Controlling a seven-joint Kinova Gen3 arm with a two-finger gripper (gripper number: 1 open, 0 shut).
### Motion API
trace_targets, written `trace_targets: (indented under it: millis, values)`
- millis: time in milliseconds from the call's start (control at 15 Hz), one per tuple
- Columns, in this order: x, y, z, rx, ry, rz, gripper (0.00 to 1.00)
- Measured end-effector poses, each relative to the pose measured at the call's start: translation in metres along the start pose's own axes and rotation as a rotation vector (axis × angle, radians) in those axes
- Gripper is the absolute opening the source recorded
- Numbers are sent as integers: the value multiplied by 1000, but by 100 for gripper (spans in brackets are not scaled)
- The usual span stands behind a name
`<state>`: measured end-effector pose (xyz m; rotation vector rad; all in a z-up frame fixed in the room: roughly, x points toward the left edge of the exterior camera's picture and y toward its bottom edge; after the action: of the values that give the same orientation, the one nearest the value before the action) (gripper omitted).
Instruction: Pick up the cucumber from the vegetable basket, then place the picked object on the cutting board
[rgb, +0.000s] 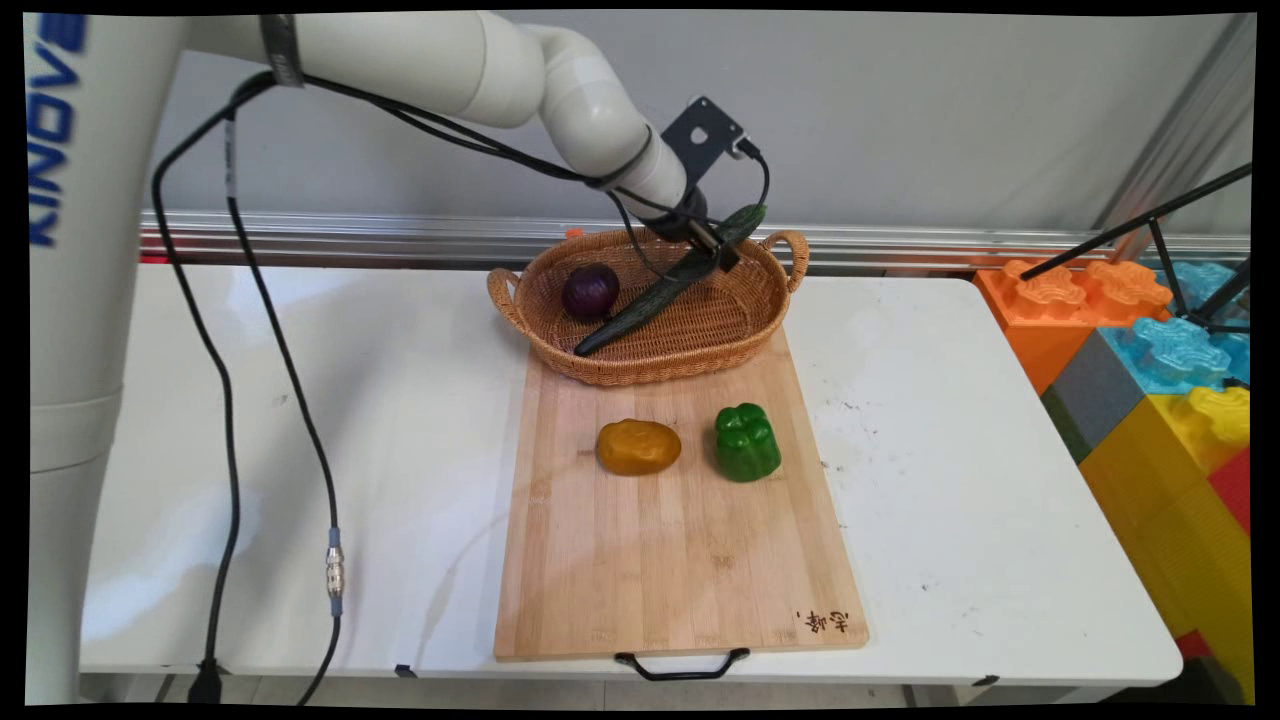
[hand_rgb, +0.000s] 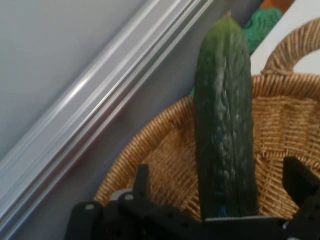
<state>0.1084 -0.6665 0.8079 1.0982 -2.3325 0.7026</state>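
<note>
While the basket (rgb: 650, 330) sits at the far end of the board (rgb: 675, 520), its near rim overlapping the board's far edge, we see two things in it: a dark purple onion (rgb: 590, 290) in its left half and a long dark green cucumber (rgb: 655, 295) lying aslant across its middle. We find the cucumber's low end down on the weave near the basket's near-left wall, just below the onion, and its high end lifted past the far-right rim, beside the basket's right handle. Its long axis thus runs from near-left up to far-right, tilted, not flat.

Over the basket's far-right part we see the gripper (rgb: 712, 250) at the cucumber's upper stretch. In the hand view the cucumber (hand_rgb: 225, 125) rises between the two fingers (hand_rgb: 300, 182), with a gap showing on each side of it, so we read the fingers as standing apart around it, not clamped.

On the board, nearer than the basket, we see an orange-brown potato (rgb: 638, 446) and a green pepper (rgb: 747, 442) side by side, apart from each other, the pepper to the right.
</note>
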Motion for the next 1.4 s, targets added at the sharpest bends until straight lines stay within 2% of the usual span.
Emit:
trace_targets:
  millis: [400, 467, 933, 1267, 1400]
  values:
    - [-3, 7, 17, 13, -37, -7, 100]
    - [-3, 9, 19, 14, -41, -7, 0]
    - [3, 17, 17, 21, -35, 13, 0]
    - [14, 31, -19, 32, 1, 55, 0]
    - [22, 41, -42, 34, 20, 91, 0]
